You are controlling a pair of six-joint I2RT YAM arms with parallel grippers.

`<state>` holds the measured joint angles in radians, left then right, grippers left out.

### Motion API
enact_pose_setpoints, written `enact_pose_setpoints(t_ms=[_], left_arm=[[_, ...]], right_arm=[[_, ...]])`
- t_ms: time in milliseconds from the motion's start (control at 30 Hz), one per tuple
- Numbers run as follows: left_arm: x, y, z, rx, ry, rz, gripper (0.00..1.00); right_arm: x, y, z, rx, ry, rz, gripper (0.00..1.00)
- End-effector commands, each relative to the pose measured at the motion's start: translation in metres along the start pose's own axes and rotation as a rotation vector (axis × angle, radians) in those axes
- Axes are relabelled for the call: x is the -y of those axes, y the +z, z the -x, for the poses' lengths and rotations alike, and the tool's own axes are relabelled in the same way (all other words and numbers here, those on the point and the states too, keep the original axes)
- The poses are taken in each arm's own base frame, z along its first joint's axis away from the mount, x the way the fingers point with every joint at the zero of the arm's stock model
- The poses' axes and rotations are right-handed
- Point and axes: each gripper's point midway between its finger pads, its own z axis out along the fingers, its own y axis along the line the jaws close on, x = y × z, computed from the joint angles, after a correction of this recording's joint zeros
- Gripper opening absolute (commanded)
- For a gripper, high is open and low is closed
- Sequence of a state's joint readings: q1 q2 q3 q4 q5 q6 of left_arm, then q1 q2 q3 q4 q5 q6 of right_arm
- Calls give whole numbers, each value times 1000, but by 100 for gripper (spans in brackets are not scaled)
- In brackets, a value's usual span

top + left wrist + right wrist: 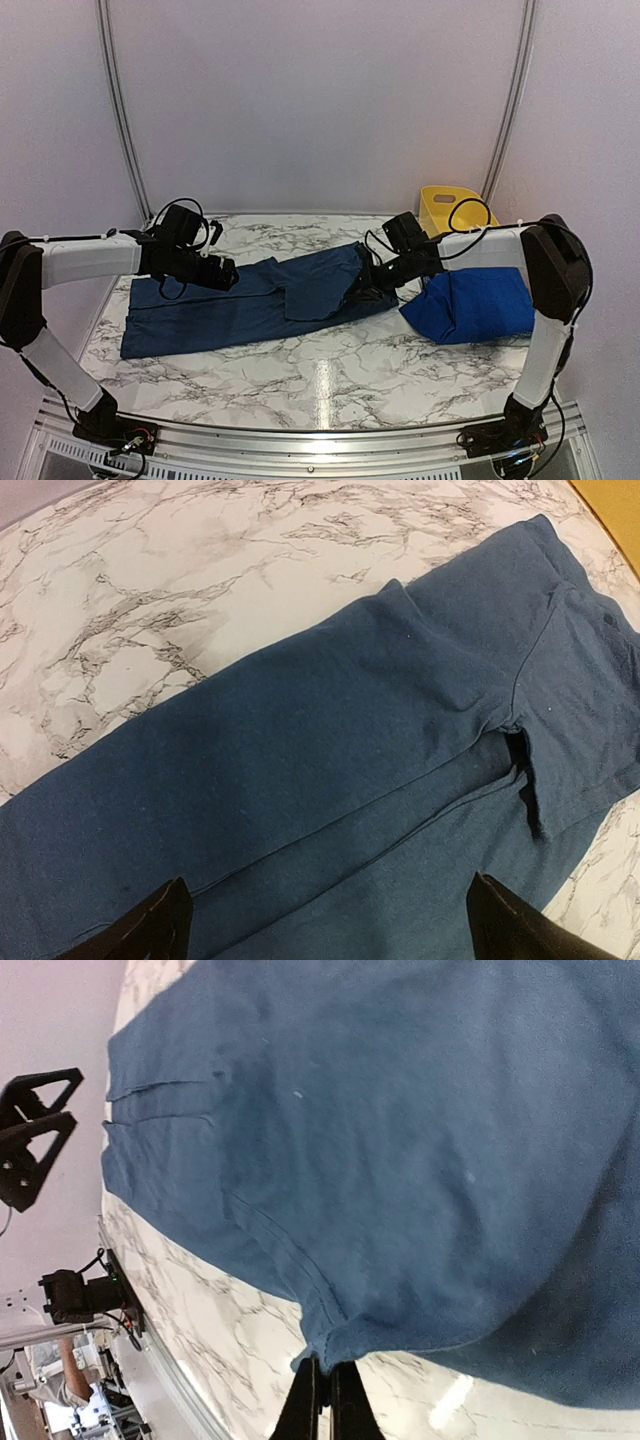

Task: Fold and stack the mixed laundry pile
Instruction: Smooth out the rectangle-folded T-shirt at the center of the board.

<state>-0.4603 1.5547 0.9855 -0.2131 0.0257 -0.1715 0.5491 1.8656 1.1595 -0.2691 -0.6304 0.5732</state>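
My right gripper [368,290] is pinched tight, fingers pressed flat together, and my right wrist view shows the tips [322,1395] at the bottom middle of the frame meeting a hem corner of the dark blue trousers [400,1140], so I read it as clamped on that edge. In the overhead view this grip sits at the right end of the trousers [250,305], just right of the frame's centre. The trousers lie spread across the marble table [300,385] from the left side to the middle, mostly flat, with a flap folded over near their right end. My left gripper [215,272] hangs over the upper edge of the trousers left of centre with its fingers wide apart. In my left wrist view the two dark fingertips [150,930] show only in the bottom corners, with the cloth [350,780] between and beyond them; I cannot tell whether they touch it. A bright blue garment [470,305] lies loosely folded and mostly flat on the right side of the table, just beside the trousers' right end. Behind it, at the far right edge of the table, stands a yellow tub [440,205].
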Motion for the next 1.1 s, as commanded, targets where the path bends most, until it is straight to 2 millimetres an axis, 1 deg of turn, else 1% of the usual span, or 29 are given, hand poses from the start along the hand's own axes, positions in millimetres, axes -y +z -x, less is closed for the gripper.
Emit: enact_pose_setpoints(t_ms=[0, 133, 233, 300, 333, 367, 467, 500, 533, 600, 667, 700, 733, 767, 800, 833, 900, 933, 1067], left_arm=[[0, -1, 8, 23, 15, 9, 99], [-2, 0, 9, 23, 8, 17, 99], [-12, 0, 10, 24, -16, 54, 99], [-22, 0, 10, 18, -43, 74, 99], [-26, 0, 11, 17, -61, 79, 99], [-29, -1, 12, 18, -77, 78, 99], [-37, -4, 18, 29, -134, 65, 99], [-40, -5, 19, 32, -146, 66, 99], [-42, -6, 20, 36, -152, 71, 99], [-47, -7, 22, 42, -159, 85, 99], [-51, -7, 23, 36, -163, 94, 99], [-55, -6, 22, 26, -164, 101, 99], [-57, -3, 19, 4, -155, 108, 99], [-59, -2, 17, -16, -141, 113, 99], [-61, 3, 12, -51, -122, 118, 99], [-61, 7, 11, -78, -103, 121, 99], [-69, 13, 3, -133, -74, 166, 99], [-73, 15, 1, -148, -66, 189, 99], [-80, 15, 1, -163, -53, 228, 99]], right_arm=[[-31, 7, 34, 35, -63, 70, 0], [-36, 22, 58, 43, -80, 85, 0], [-35, 39, 77, 47, -95, 82, 0], [-24, 58, 86, 30, -90, 64, 0], [-25, 61, 91, 31, -96, 65, 0], [-15, 73, 91, 13, -90, 49, 2], [-6, 83, 96, 6, -90, 30, 22], [-7, 83, 98, 5, -94, 29, 30], [-10, 80, 99, 8, -108, 33, 35], [-23, 68, 102, 23, -136, 39, 45], [-39, 50, 103, 48, -172, 45, 48], [-44, 41, 101, 60, -190, 38, 48], [-56, 26, 102, 91, -218, 34, 48], [-53, 23, 99, 98, -224, 0, 48], [-56, 14, 96, 113, -240, -39, 48], [-52, 11, 91, 114, -244, -80, 48], [-44, 12, 76, 81, -239, -130, 48], [-39, 15, 66, 58, -237, -150, 47], [-21, 32, 28, -32, -221, -203, 46]])
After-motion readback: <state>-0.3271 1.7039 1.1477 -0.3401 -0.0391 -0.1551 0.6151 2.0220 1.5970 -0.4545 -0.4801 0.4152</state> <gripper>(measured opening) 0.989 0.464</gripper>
